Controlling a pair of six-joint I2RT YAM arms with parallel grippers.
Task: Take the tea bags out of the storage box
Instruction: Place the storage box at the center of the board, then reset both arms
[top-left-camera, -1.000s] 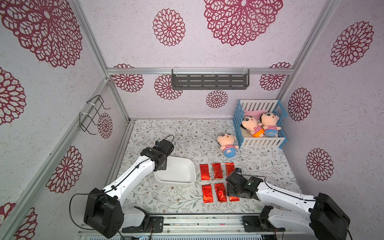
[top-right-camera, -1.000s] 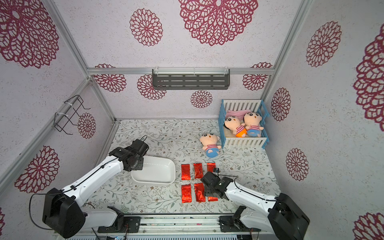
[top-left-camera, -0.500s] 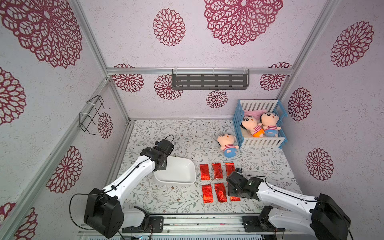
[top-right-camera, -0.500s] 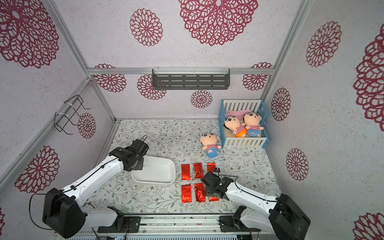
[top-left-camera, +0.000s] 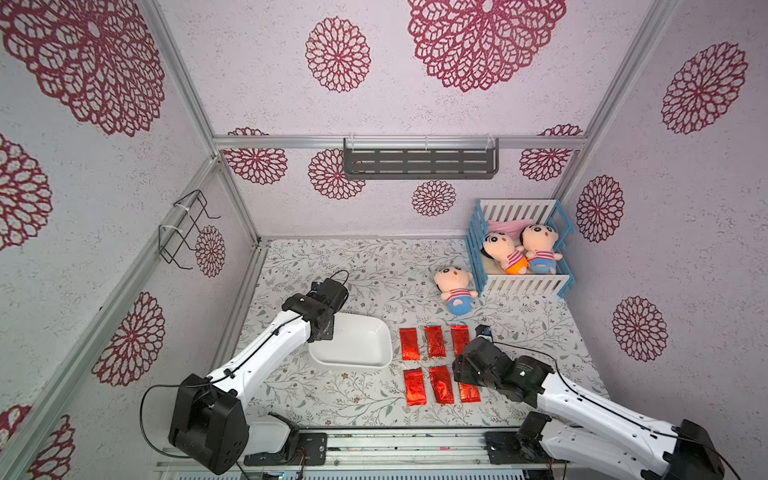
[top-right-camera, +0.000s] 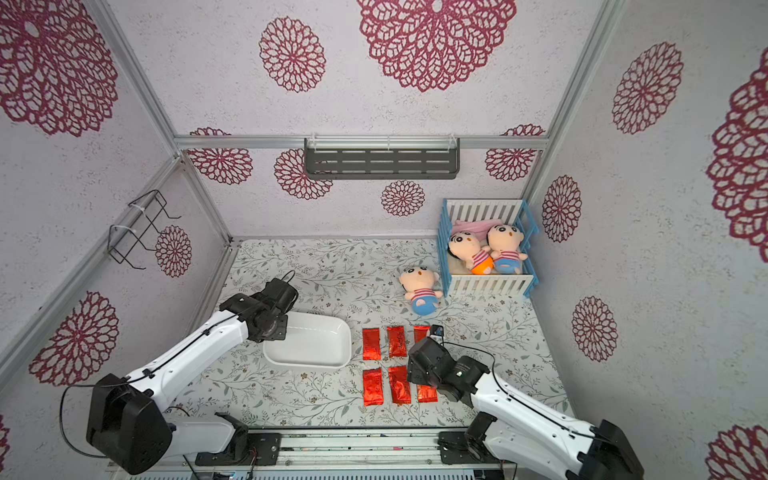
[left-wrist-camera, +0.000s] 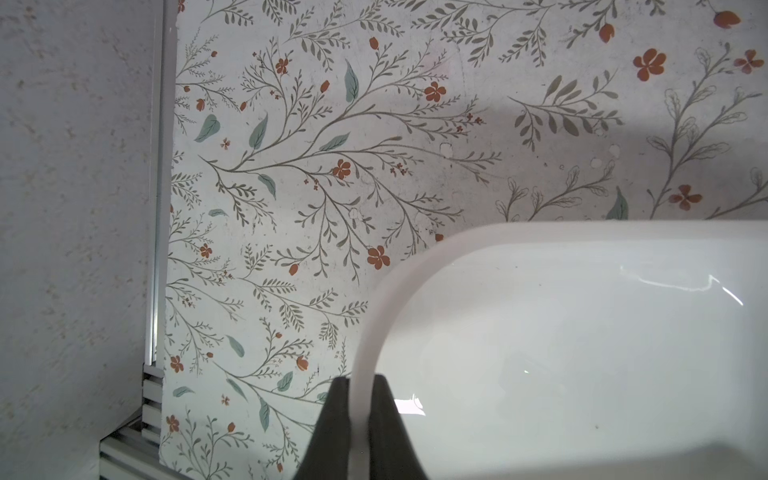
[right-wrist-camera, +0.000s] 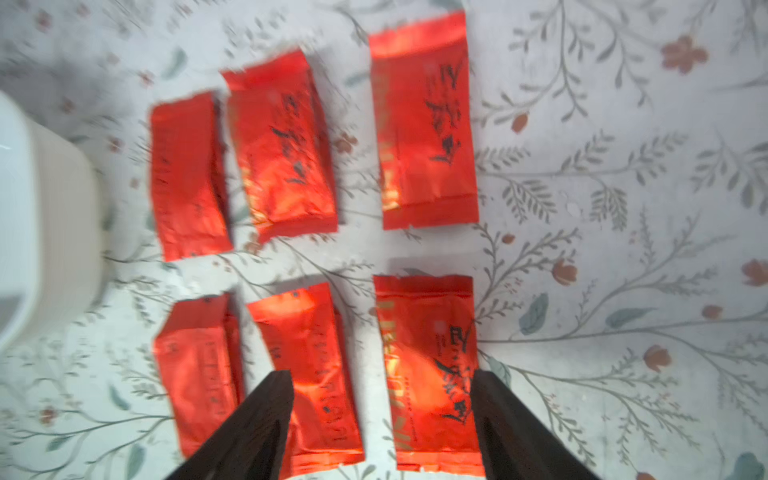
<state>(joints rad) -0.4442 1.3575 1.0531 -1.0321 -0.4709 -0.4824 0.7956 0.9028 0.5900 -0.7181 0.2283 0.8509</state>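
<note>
The white storage box (top-left-camera: 357, 347) sits left of centre on the floral table and nothing lies in it. My left gripper (left-wrist-camera: 359, 380) is shut on its rim (left-wrist-camera: 415, 257) at the back left corner. Several red foil tea bags lie flat on the table to the right of the box, in two rows of three, such as one in the back row (top-left-camera: 409, 344) and one in the front row (top-left-camera: 441, 384). My right gripper (right-wrist-camera: 380, 376) hangs open just above the front row. Its fingers straddle the middle bag (right-wrist-camera: 316, 374) and the right bag (right-wrist-camera: 428, 365), holding nothing.
A blue-and-white toy crib (top-left-camera: 521, 286) with two plush dolls stands at the back right. A third doll (top-left-camera: 455, 289) lies on the table beside it. A grey shelf (top-left-camera: 419, 164) hangs on the back wall and a wire rack (top-left-camera: 187, 232) on the left wall.
</note>
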